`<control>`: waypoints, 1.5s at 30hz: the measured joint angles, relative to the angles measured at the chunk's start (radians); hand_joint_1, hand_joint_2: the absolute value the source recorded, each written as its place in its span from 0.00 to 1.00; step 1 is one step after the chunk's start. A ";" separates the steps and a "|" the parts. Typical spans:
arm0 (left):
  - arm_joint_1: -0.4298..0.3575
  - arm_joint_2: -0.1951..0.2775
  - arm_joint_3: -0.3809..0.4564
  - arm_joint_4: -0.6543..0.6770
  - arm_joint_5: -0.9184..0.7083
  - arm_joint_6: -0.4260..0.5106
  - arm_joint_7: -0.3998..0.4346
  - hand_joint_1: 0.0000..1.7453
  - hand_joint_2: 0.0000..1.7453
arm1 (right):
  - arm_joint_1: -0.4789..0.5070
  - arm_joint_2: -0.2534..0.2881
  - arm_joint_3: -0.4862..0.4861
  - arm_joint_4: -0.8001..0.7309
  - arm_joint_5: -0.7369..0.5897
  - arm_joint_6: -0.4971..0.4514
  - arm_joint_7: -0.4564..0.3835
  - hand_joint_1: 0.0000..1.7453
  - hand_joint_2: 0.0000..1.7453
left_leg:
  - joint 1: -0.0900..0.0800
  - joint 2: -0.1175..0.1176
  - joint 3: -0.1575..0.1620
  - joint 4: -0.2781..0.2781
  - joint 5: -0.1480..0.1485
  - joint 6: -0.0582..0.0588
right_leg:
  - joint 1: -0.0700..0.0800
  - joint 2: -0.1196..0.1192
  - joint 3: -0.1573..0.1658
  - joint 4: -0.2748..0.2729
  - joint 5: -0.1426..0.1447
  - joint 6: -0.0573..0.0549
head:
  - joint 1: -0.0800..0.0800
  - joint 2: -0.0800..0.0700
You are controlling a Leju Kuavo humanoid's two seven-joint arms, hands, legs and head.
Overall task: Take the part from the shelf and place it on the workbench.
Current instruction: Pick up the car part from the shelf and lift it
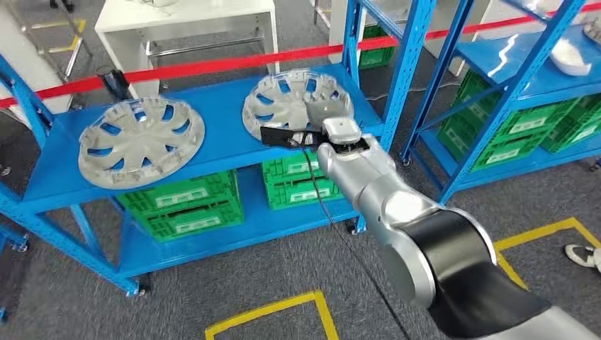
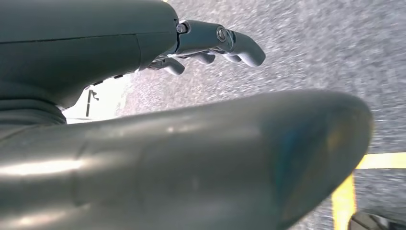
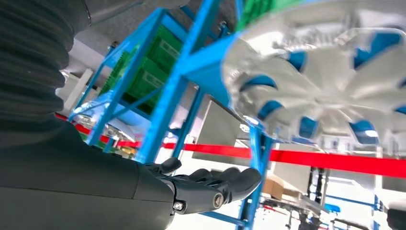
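Two silver hubcap parts lie on the blue shelf's top board: one on the left, one on the right. My right arm reaches to the right part, and my right hand sits at its front right edge. In the right wrist view that hand lies stretched out with nothing in it, close beside the part's rim; whether it touches the rim is unclear. My left hand hangs over the grey floor with its fingers loosely extended, holding nothing.
Green crates stand on the shelf's lower board. A second blue shelf with green crates stands to the right. Red barrier tape and a white table run behind. Yellow floor lines and a person's shoe are nearby.
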 joint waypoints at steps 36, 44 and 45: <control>-0.008 -0.002 0.000 0.000 -0.021 -0.002 -0.062 0.00 0.00 | 0.015 -0.021 0.004 0.005 -0.010 0.001 0.012 0.00 1.00 | -0.014 -0.013 0.094 -0.007 -0.108 0.025 | 0.023 0.013 -0.199 0.038 0.162 -0.038 | 0.013 0.000; -0.009 -0.003 0.000 0.000 -0.023 -0.002 -0.061 0.00 0.00 | 0.011 -0.023 0.004 0.005 -0.011 0.001 0.016 0.00 1.00 | -0.016 -0.015 0.093 -0.007 -0.105 0.037 | 0.021 0.012 -0.191 0.023 0.172 -0.017 | 0.014 0.000; -0.009 -0.003 0.000 0.000 -0.023 -0.002 -0.061 0.00 0.00 | 0.011 -0.023 0.004 0.005 -0.011 0.001 0.016 0.00 1.00 | -0.016 -0.015 0.093 -0.006 -0.105 0.037 | 0.021 0.012 -0.191 0.023 0.172 -0.015 | 0.014 0.000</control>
